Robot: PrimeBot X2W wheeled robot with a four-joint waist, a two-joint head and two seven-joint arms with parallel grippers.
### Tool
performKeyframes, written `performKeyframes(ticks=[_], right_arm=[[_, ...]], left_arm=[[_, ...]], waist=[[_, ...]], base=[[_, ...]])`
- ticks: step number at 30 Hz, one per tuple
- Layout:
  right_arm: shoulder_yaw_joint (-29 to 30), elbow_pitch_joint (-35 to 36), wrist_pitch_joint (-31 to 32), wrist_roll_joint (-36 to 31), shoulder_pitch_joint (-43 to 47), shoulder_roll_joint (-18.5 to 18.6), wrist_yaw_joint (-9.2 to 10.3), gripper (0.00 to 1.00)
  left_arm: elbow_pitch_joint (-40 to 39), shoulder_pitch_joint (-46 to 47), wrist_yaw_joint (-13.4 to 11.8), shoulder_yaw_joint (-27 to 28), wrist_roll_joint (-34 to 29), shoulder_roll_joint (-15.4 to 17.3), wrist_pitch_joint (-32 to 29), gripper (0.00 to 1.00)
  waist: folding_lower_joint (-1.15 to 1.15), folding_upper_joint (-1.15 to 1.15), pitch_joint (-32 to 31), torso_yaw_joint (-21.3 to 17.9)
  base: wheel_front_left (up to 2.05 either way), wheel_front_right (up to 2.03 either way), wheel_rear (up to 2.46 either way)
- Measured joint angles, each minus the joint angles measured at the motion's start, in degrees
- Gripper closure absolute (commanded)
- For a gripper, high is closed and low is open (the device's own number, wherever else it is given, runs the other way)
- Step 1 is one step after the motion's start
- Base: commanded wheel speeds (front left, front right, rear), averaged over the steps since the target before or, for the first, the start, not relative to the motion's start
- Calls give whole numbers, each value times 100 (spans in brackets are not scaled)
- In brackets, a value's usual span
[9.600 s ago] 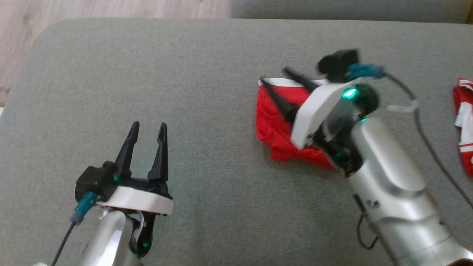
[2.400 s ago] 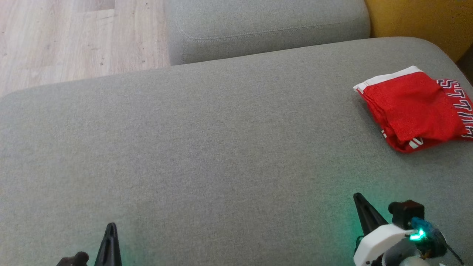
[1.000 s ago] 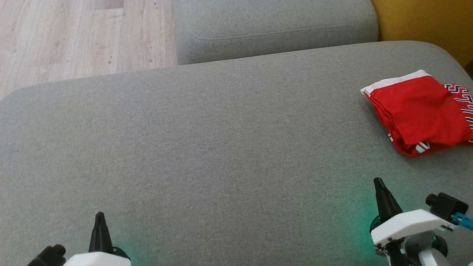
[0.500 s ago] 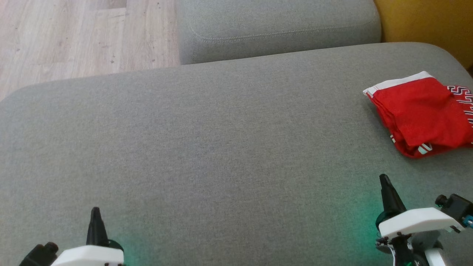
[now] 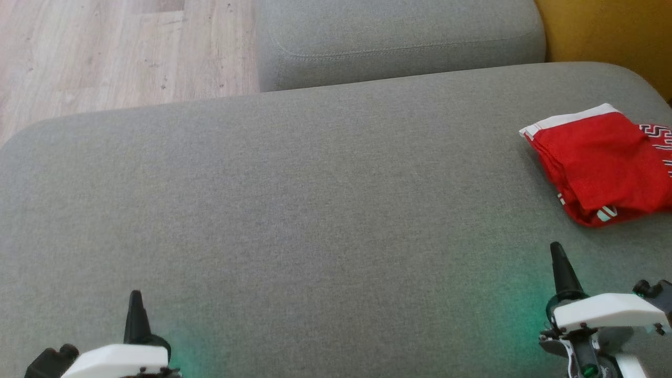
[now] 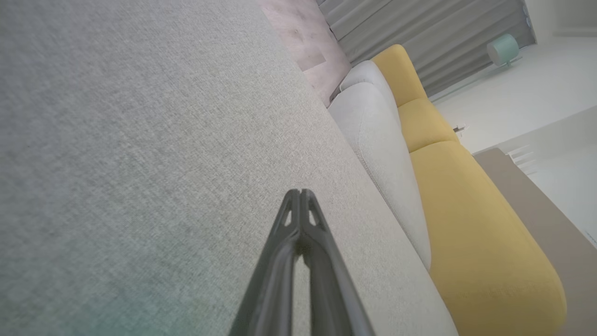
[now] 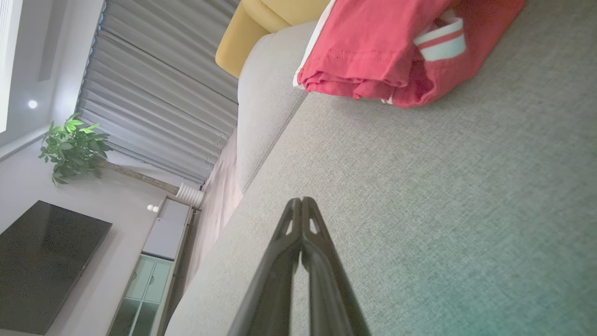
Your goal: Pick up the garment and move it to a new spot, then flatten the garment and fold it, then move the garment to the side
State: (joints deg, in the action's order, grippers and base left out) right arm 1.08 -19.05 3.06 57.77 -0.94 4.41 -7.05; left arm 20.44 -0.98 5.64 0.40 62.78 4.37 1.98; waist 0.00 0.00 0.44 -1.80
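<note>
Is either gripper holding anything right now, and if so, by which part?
Nothing is held. The left gripper and right gripper are shut empty; the red garment lies apart.

This is a home living room. A broad grey fabric sofa seat (image 5: 315, 210) spreads across the head view, with pale wood-plank floor (image 5: 105, 52) at its upper left, and yellow sofa cushions (image 6: 466, 224) show at the right of the left wrist view. The right wrist view has pleated grey curtains (image 7: 154, 93) at upper left, a leafy houseplant (image 7: 72, 144) at the left edge, and a dark flat television (image 7: 42, 261) beside a glass-fronted cabinet (image 7: 161, 233) at lower left.
</note>
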Motion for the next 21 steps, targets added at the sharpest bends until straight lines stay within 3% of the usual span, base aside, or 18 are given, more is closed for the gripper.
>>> performKeyframes(ticks=[21], right_arm=[[277,103,134,1363,-90,-44,1,100]], left_arm=[[-183,208,48,167,1171,-77,-338,100]], waist=[[0,0,-11,74]], base=[[0,0,0]])
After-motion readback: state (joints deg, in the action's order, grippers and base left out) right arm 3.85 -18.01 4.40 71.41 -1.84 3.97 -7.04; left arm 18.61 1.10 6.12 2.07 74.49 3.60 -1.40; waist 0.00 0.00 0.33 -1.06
